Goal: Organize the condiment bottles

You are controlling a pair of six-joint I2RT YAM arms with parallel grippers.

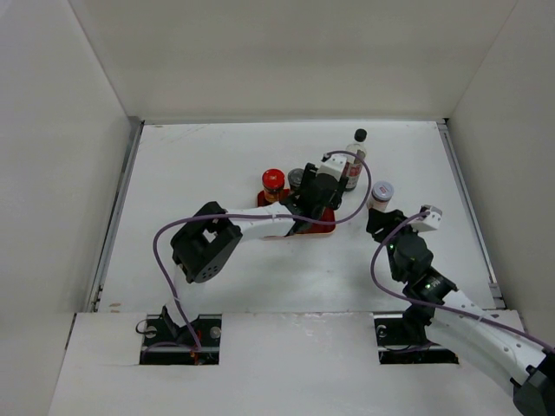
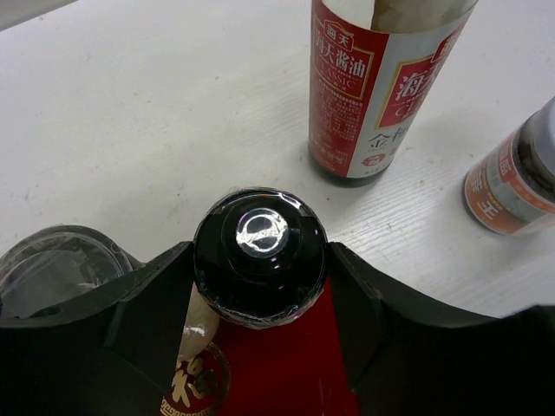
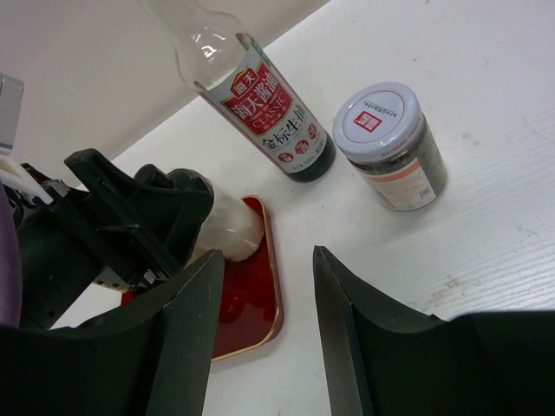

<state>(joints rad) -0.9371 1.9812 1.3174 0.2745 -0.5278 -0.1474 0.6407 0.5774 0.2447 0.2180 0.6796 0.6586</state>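
Where the left claw (image 2: 260, 250) opens, the small dark-capped bottle (image 2: 260, 232) sits between.

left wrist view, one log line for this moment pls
left gripper: opening around small dark-capped bottle, on red tray | right gripper: open, empty | tall bottle, pale-lidded jar: on table, off tray

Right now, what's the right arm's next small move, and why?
Probably ease the right gripper forward and slightly right toward the pale-lidded jar: its jaws stand open and empty, and the jar sits off the red tray, ahead and right of the gap.
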